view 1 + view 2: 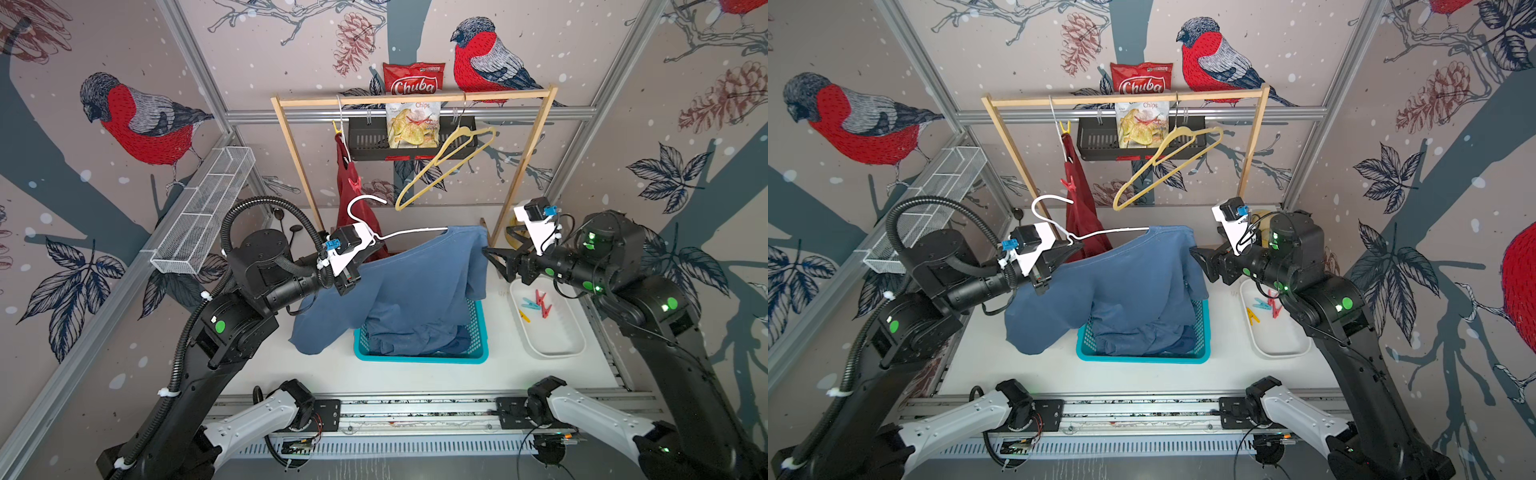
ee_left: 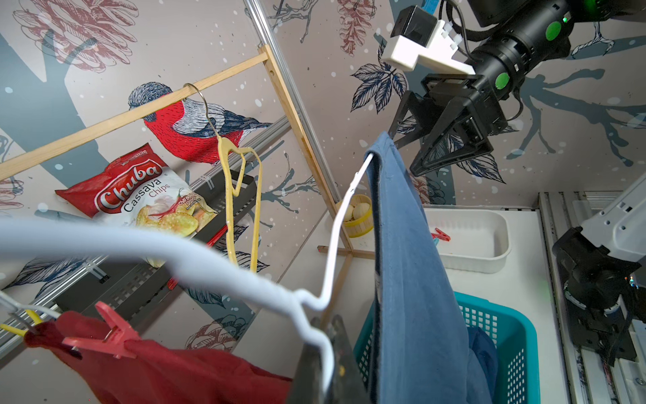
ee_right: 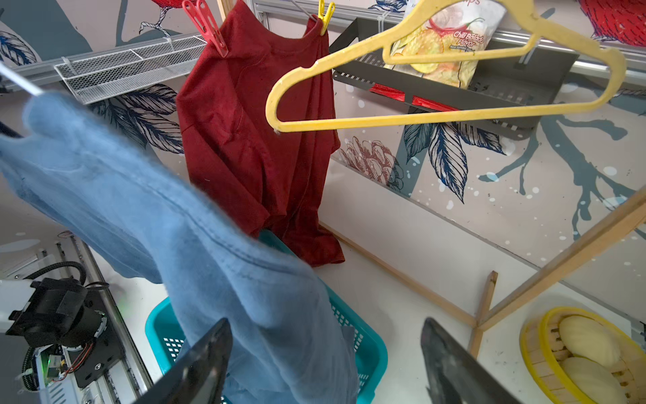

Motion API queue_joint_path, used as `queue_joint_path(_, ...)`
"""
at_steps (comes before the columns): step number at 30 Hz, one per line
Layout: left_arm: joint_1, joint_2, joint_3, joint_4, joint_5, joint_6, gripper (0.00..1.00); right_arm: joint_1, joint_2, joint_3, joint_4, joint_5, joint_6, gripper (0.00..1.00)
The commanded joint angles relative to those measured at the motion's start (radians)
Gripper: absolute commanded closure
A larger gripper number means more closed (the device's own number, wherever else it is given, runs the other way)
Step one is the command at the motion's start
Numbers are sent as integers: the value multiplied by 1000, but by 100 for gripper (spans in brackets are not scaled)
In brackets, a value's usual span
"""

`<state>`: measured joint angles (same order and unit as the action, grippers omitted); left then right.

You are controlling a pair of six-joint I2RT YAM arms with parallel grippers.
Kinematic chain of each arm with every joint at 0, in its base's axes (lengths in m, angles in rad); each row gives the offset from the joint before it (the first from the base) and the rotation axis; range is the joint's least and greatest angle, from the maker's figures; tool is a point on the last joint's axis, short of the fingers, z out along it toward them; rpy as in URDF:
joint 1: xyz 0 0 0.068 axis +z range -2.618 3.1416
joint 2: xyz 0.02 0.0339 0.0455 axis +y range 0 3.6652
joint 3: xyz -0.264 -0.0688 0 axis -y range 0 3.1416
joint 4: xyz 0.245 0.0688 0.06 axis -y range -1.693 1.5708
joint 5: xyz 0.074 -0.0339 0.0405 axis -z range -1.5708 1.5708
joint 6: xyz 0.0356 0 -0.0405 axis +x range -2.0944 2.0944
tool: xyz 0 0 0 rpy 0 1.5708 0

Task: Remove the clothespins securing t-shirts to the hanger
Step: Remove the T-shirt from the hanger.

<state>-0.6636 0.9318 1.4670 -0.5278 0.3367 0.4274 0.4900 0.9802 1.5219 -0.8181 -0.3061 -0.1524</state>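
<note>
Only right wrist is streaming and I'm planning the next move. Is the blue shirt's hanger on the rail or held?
Observer: Held. The left gripper is shut on the white hanger, and its hook is off the wooden rail.
Operator: Loose pins, where?
Observer: Red, light blue and yellow clothespins lie in the white tray.
Operator: My gripper, seen from above?
Observer: The right gripper is open, just beyond the blue shirt at the hanger's free tip. I can't tell whether it touches the cloth.
</note>
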Motion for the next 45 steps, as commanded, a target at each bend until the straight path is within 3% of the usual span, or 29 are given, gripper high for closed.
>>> queue_joint_path(1, 2, -1, 10, -5, 25, 25, 100, -2, -12, -34, 28, -118, -64, 15)
queue_joint_path(7, 2, 10, 33, -21, 48, 28, 100, 3, 18, -96, 70, -240, -92, 15)
queue_joint_path(9, 2, 10, 41, -27, 51, 27, 100, 3, 29, -115, 87, -226, -100, 23)
queue_joint_path(10, 2, 11, 46, -28, 51, 25, 100, 2, 31, -123, 99, -211, -96, 34)
queue_joint_path(12, 2, 17, 62, -44, 52, 20, 100, 0, 34, -138, 130, -174, -76, 67)
queue_joint_path(15, 2, 31, 88, -78, 46, 17, 100, -9, 35, -140, 147, -127, -55, 100)
queue_joint_path(19, 2, 39, 100, -95, 22, 12, 100, -63, 14, -159, 182, -115, 10, 100)
queue_joint_path(36, 1, -23, 70, -81, -142, 37, 100, -421, -37, -271, 242, -268, 312, 100)
queue_joint_path(41, 2, -18, 75, -80, -126, 28, 100, -429, -50, -319, 324, -451, 363, 100)
queue_joint_path(45, 2, 2, 81, -86, -120, 32, 100, -372, -59, -314, 311, -429, 338, 100)
